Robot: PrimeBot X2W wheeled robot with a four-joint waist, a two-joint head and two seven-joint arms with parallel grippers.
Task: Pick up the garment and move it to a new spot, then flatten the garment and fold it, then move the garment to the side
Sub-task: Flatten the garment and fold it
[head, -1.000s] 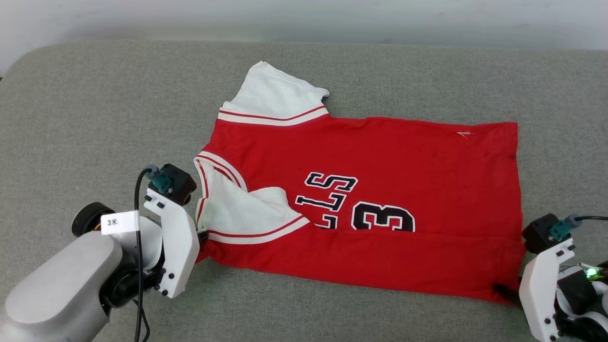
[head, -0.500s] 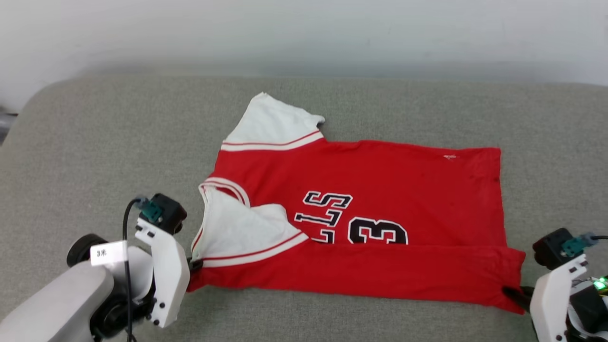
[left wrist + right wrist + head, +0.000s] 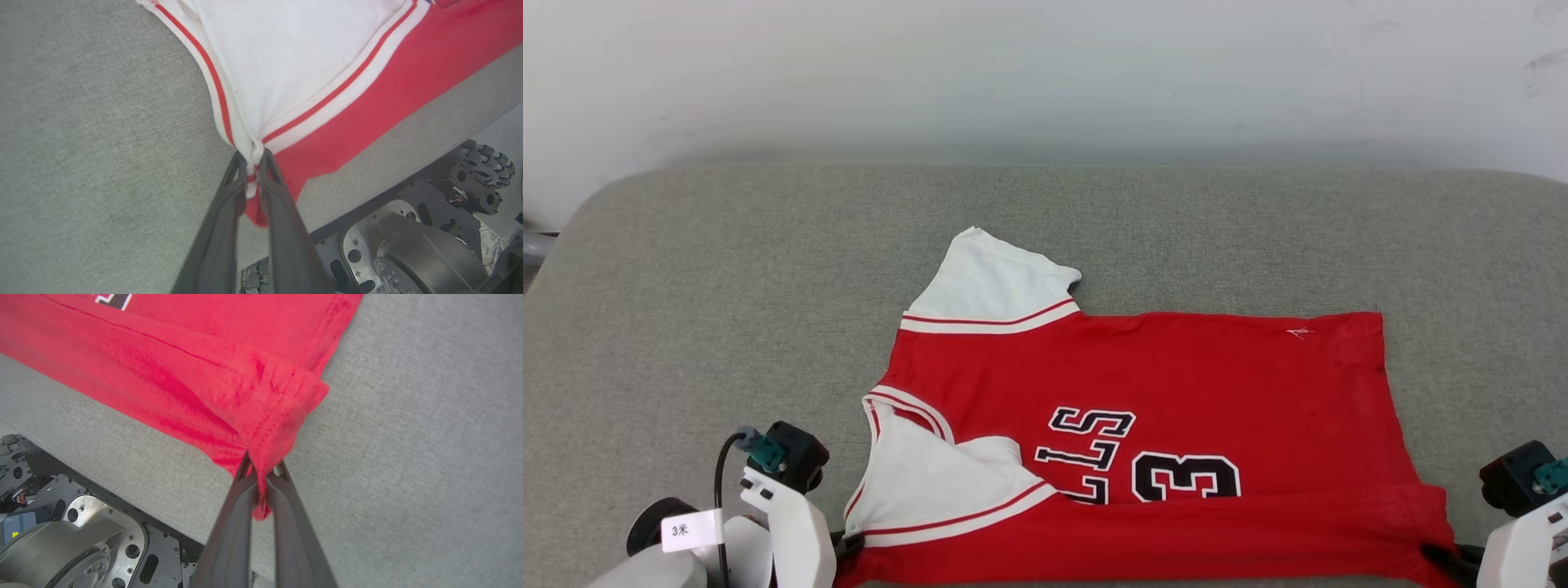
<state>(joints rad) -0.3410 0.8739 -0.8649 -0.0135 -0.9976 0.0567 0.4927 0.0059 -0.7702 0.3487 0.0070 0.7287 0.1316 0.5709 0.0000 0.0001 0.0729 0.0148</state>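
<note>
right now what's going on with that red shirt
The robot is holding the garment by its two near corners on a grey padded surface. The left gripper is shut on the shoulder end and the right gripper is shut on the hem end. The shirt lies mostly flat. Its near edge is folded over the lower part of the lettering. The near white sleeve is tucked onto the front, and the far white sleeve lies out flat.

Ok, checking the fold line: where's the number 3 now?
In the head view, the number 3 sits low on the garment, right of the black lettering, just above the folded-up near edge.
</note>
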